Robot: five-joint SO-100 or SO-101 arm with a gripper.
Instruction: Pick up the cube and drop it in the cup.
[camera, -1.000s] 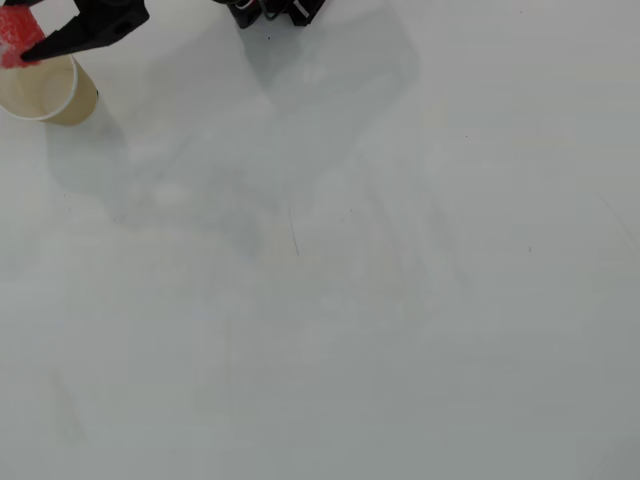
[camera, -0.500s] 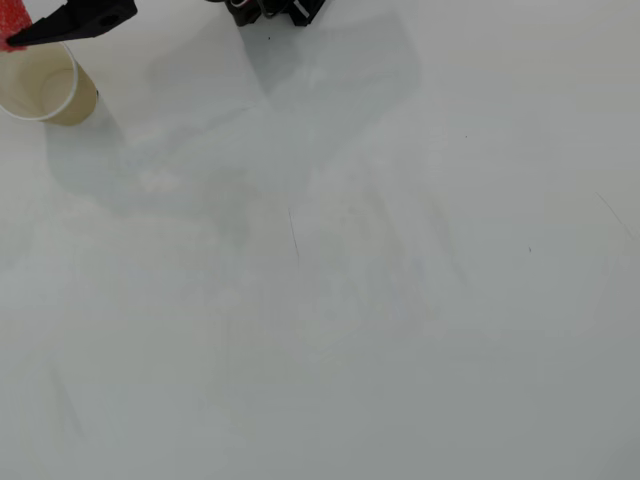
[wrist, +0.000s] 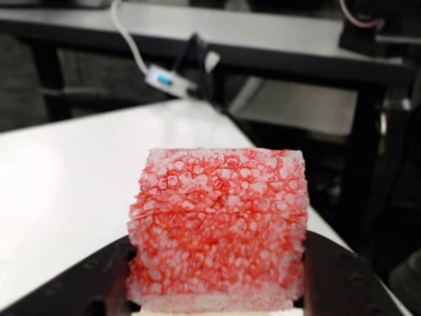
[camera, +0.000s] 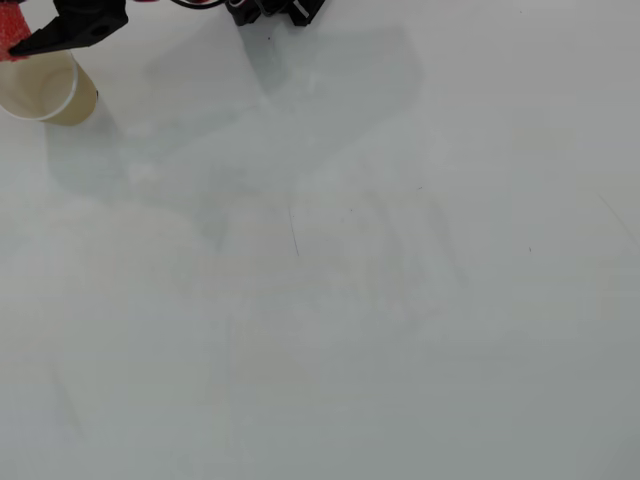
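Observation:
The red speckled cube (wrist: 220,227) fills the middle of the wrist view, clamped between my black fingers (wrist: 342,283), held above the white table. In the overhead view the cube (camera: 14,30) shows as a red patch at the top left edge, held by my gripper (camera: 22,42), whose black finger (camera: 70,38) reaches in from the right. The cream paper cup (camera: 45,90) stands just below the cube in the overhead view, its white inside showing. The cup is out of the wrist view.
The arm's black base (camera: 275,10) sits at the top edge of the overhead view. The white table's (wrist: 79,171) far edge runs diagonally in the wrist view, with a dark desk (wrist: 217,33) and cables beyond.

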